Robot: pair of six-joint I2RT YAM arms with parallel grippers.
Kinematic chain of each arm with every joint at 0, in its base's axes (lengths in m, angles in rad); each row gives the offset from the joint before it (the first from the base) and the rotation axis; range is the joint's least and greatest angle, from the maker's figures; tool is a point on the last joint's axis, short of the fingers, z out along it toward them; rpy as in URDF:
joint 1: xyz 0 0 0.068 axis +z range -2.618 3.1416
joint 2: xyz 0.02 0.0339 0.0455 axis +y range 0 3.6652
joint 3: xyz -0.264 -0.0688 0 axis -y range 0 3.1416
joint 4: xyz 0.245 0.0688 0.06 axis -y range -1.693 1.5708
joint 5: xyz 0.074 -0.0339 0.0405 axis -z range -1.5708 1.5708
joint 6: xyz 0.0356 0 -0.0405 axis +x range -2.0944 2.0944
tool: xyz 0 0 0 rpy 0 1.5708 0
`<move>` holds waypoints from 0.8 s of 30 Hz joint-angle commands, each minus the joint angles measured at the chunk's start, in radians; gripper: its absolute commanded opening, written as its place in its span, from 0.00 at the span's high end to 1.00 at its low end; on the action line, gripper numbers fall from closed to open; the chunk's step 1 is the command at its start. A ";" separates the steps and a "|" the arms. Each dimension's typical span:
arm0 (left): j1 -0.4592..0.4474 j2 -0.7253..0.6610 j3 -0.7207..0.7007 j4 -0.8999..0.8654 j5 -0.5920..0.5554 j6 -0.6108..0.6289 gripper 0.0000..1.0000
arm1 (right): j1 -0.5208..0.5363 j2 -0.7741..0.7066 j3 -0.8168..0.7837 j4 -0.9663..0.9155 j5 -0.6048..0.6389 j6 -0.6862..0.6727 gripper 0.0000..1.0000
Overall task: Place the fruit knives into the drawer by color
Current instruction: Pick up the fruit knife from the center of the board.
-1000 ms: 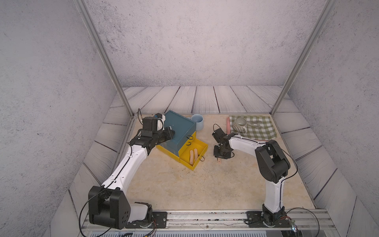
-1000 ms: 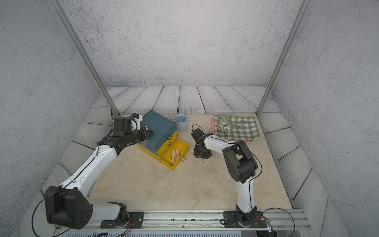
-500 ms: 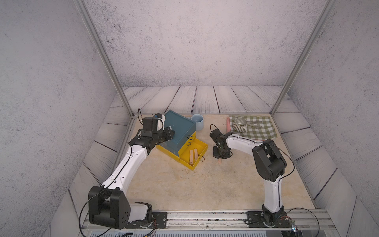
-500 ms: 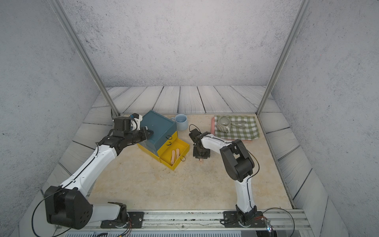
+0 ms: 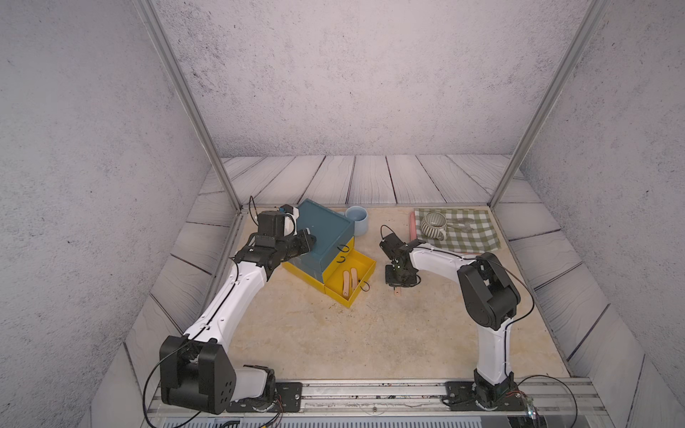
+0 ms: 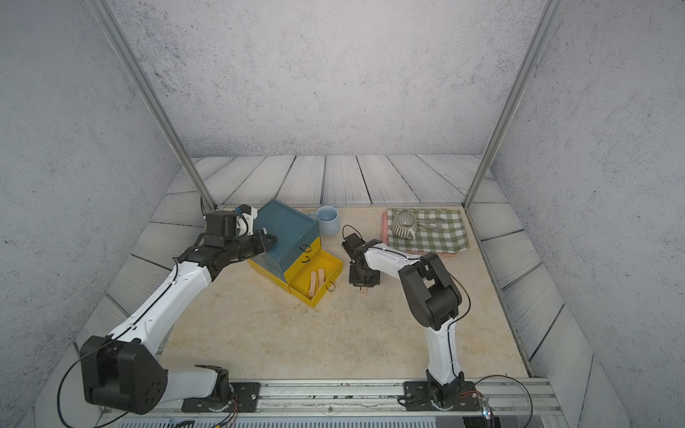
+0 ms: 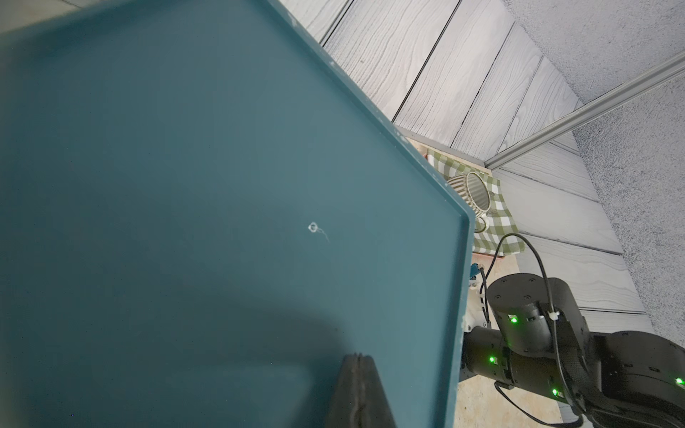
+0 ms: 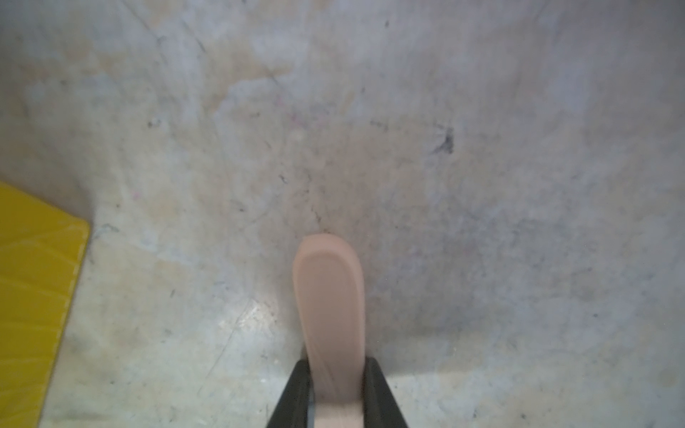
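Pink knife is pointing to 6 o'clock in a top view, open yellow drawer sitting at its 9 o'clock, left gripper is squeezing shut over the teal chest in the left wrist view, and right gripper is pinching that knife in the right wrist view.

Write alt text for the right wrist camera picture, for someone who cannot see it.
A peach-pink fruit knife juts out from the right gripper, clasped by its sides between two black fingers, over a pale, scuffed tabletop. A corner of the yellow drawer shows at the frame's edge.
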 commanded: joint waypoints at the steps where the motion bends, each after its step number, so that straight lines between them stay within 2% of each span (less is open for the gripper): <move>1: 0.011 0.021 -0.028 -0.154 -0.033 0.004 1.00 | -0.004 0.009 -0.058 -0.081 -0.015 -0.011 0.82; 10: 0.011 0.020 -0.027 -0.157 -0.035 0.006 1.00 | -0.004 -0.091 -0.058 -0.092 -0.060 -0.019 0.82; 24: 0.010 0.023 -0.025 -0.159 -0.036 0.006 1.00 | 0.025 -0.253 0.014 -0.074 -0.206 -0.020 0.82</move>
